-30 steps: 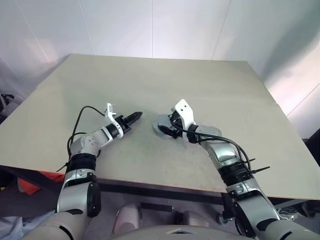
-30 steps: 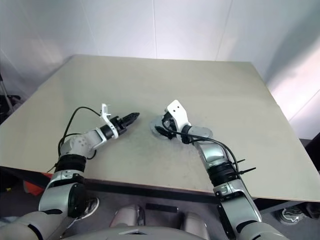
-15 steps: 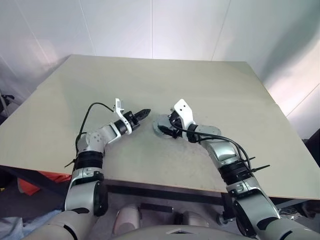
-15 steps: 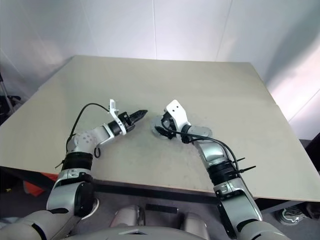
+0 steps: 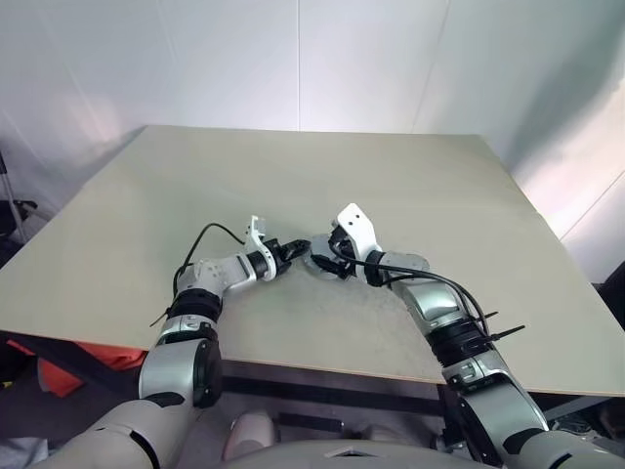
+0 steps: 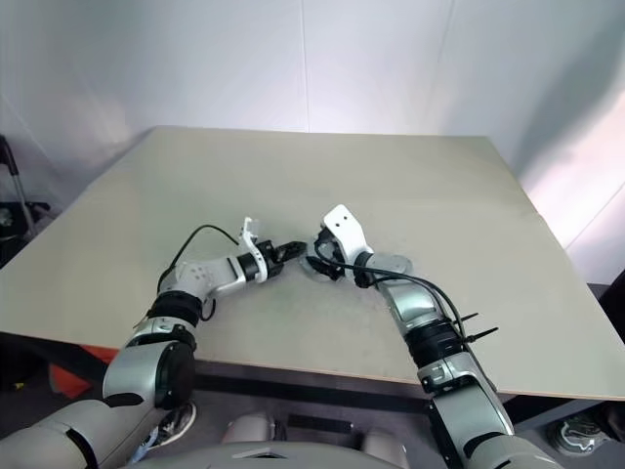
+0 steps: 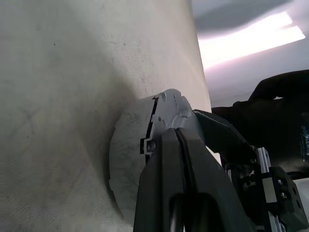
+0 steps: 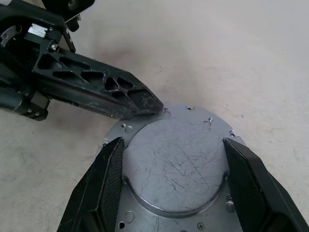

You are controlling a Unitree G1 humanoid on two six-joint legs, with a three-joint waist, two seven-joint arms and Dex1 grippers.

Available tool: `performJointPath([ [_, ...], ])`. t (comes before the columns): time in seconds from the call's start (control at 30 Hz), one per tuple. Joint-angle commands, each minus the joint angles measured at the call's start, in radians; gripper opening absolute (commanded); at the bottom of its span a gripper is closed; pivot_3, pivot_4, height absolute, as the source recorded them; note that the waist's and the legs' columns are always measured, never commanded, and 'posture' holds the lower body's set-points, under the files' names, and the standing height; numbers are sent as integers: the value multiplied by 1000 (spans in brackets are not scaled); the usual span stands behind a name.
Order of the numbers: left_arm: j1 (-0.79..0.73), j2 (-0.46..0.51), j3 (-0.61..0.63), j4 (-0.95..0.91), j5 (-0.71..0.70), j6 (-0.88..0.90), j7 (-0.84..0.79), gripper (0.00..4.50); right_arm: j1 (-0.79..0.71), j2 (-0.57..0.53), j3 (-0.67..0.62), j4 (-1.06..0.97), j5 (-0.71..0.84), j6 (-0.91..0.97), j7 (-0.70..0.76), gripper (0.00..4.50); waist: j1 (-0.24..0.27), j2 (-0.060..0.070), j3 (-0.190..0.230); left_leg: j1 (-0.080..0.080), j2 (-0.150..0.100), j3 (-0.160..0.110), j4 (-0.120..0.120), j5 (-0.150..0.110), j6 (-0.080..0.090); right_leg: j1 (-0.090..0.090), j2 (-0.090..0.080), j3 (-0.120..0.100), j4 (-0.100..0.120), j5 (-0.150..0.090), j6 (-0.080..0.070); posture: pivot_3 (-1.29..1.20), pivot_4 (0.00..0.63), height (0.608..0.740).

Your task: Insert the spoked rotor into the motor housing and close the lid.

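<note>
The motor housing [image 8: 174,164] is a round grey metal body on a flat flange with small screw holes, lying on the beige table [image 5: 410,176] in front of me. Only its scratched plain grey face shows; its inside is hidden. My right gripper [image 8: 174,142] straddles the raised round part, with a finger [image 8: 108,183] pressed against each side. My left gripper [image 5: 293,246] is shut, and its fingertips [image 8: 149,104] touch the left edge of the flange [image 7: 130,159]. The spoked rotor and the lid are out of view.
The table's front edge [image 5: 322,369] runs just below both forearms. White walls stand behind the table's far edge. An orange object [image 5: 68,366] lies on the floor under the front left corner. A black cable [image 5: 210,234] loops over my left wrist.
My left arm has swung right and down across the table, bringing its shut tip from well left of the housing onto its edge. The right gripper has kept still. The head camera has shifted.
</note>
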Motion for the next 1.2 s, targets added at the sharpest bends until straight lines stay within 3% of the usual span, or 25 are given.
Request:
performJointPath([
  [0.03,29,34,-4,78,67,-20,45,61,24,-30,4,24,-26,42,1,3107,-8,-4,-1,-1,-2,0,-1,-1,1,0,-1,1,0,-1,1,0,0,740],
  [0.23,37,38,58,-36,-21,-30,-63,61,20,-26,1,26,-23,42,6,3107,-16,-1,-4,-9,-7,0,-3,-1,3,-9,-3,9,2,-1,2,0,0,740],
  [0.37,69,35,130,-209,-150,24,-125,61,21,-15,-28,-3,25,72,27,3107,-20,-8,1,-21,-6,0,-3,1,0,-17,-2,9,7,1,-1,0,0,740],
  [0.43,83,38,147,-273,-188,43,-137,61,22,-11,-43,-24,55,86,45,3107,-20,-13,4,-33,-5,0,-1,1,0,-29,-2,8,11,6,-9,0,0,740],
  [0.47,89,40,152,-293,-199,49,-139,61,24,-12,-45,-33,62,88,52,3107,-20,-14,4,-36,-5,0,0,1,0,-32,-2,8,13,9,-15,0,0,740],
  [0.6,96,55,171,-339,-233,63,-149,61,27,-19,-43,-47,61,84,67,3107,-21,-14,5,-45,-4,0,1,0,1,-41,-1,8,15,10,-16,0,0,740],
  [1.2,101,98,133,-318,-197,10,-154,0,63,-85,-29,-87,42,55,123,3107,-17,-15,8,-48,-4,0,1,0,0,-43,-1,7,13,9,-15,0,0,740],
])
